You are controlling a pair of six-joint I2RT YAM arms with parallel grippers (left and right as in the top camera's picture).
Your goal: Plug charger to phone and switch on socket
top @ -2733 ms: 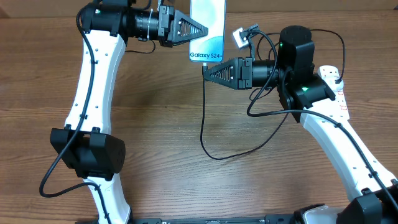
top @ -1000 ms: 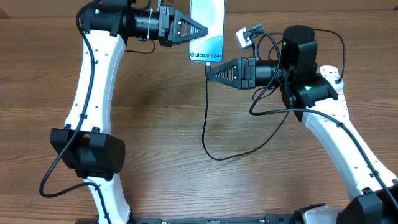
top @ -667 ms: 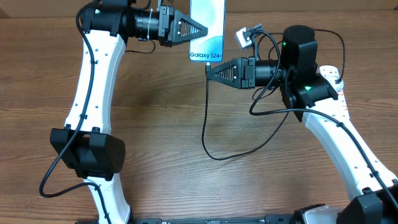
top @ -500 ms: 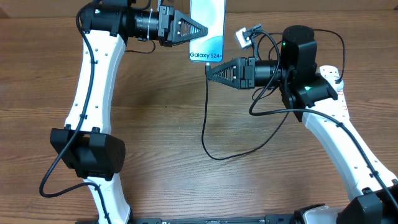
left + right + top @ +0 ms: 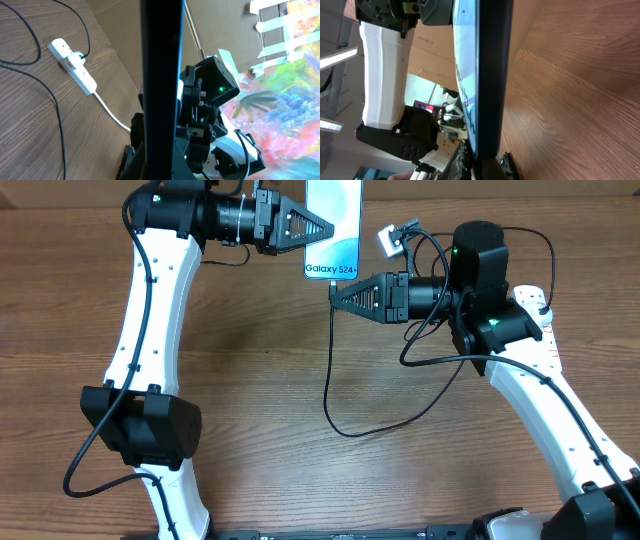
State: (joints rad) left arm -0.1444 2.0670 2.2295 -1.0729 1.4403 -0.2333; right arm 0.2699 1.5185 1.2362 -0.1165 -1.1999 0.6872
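Overhead view: the left gripper [image 5: 328,227], jaws clamped on the phone [image 5: 335,252], holds it at 12 o'clock. The right gripper [image 5: 334,293], pinched on the charger [image 5: 327,380], meets the phone's lower edge. The cable trails toward 6 o'clock. The socket [image 5: 87,82] lies at 2 o'clock.

Phone [image 5: 333,225] screen, lower end, reads "Galaxy S24+".
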